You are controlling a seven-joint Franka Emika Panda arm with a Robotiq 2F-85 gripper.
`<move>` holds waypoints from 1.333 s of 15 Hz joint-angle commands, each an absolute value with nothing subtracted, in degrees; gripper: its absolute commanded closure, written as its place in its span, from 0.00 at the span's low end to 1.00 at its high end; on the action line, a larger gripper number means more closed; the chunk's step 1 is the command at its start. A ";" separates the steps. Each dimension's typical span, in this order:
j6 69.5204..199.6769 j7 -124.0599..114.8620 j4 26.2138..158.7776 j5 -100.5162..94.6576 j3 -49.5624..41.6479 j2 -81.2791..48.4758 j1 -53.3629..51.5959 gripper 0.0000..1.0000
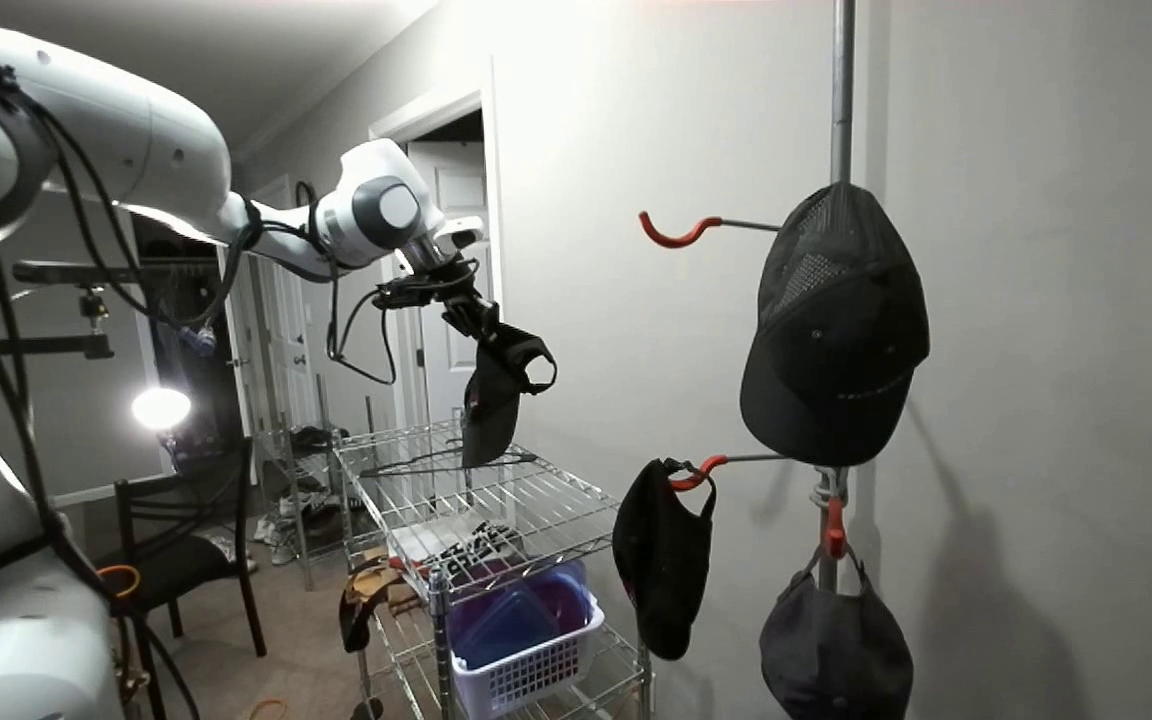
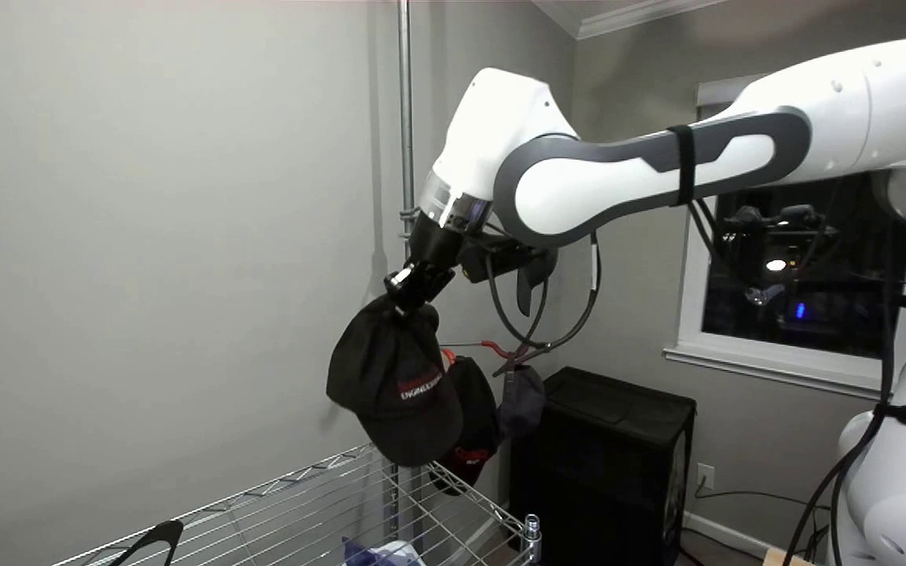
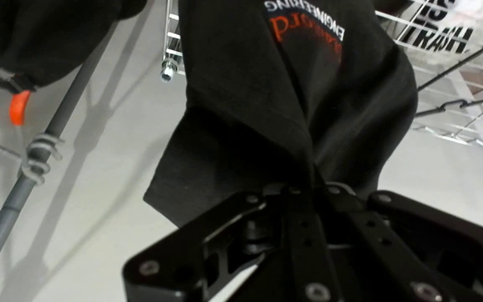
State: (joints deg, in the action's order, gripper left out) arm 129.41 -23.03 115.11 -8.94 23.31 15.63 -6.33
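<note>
My gripper (image 3: 313, 188) is shut on a pinched fold of a black cap (image 3: 241, 84) with red and white lettering. In both exterior views the gripper (image 1: 482, 325) is in the air and the cap (image 2: 378, 358) hangs from it, brim down, above the wire shelf. The strap opening of this cap (image 1: 492, 395) faces the wall side. Another black cap (image 1: 664, 560) hangs by its strap from a red-tipped hook (image 1: 701, 472). A large dark cap (image 1: 836, 330) sits higher on the pole, and a grey cap (image 1: 836, 640) hangs low. The fingertips are partly hidden by cloth.
A metal pole (image 1: 842, 90) stands by the wall and carries a bare red hook (image 1: 678, 238). The wire shelf (image 1: 556, 500) has a dark hanger (image 2: 158, 538) on top and a white basket (image 1: 531, 675) below. A black cabinet (image 2: 602, 456) stands beyond.
</note>
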 commanded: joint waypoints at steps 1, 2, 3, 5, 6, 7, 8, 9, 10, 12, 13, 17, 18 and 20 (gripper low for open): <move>123.92 -25.38 111.28 -7.39 23.34 8.54 -9.22 0.97; 122.67 -25.20 110.68 -6.78 23.08 7.17 -10.28 0.97; 121.68 -25.96 110.15 -7.52 23.02 5.97 -10.94 0.97; 119.96 -26.31 108.84 -7.50 22.52 4.11 -12.35 0.97; 119.46 -26.31 108.39 -7.45 22.25 3.49 -12.94 0.97; 119.12 -26.56 108.03 -7.97 21.98 2.91 -13.39 0.97; 118.81 -26.86 107.76 -8.55 21.69 2.55 -13.76 0.97; 118.72 -27.12 107.66 -9.35 21.41 2.36 -14.01 0.97; 118.52 -27.11 107.53 -9.61 21.12 2.20 -14.25 0.97; 118.00 -26.95 107.52 -10.79 20.79 2.22 -14.58 0.70; 117.96 -26.80 107.50 -11.25 20.68 2.20 -14.77 0.65; 118.41 -26.61 107.14 -11.72 20.52 2.31 -15.34 0.39; 118.34 -26.64 106.92 -11.88 20.45 2.32 -15.47 0.34; 118.25 -26.88 106.57 -12.38 20.34 2.39 -15.52 0.20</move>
State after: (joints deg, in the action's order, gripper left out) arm 119.73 -25.90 107.87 -10.78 21.10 2.58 -14.66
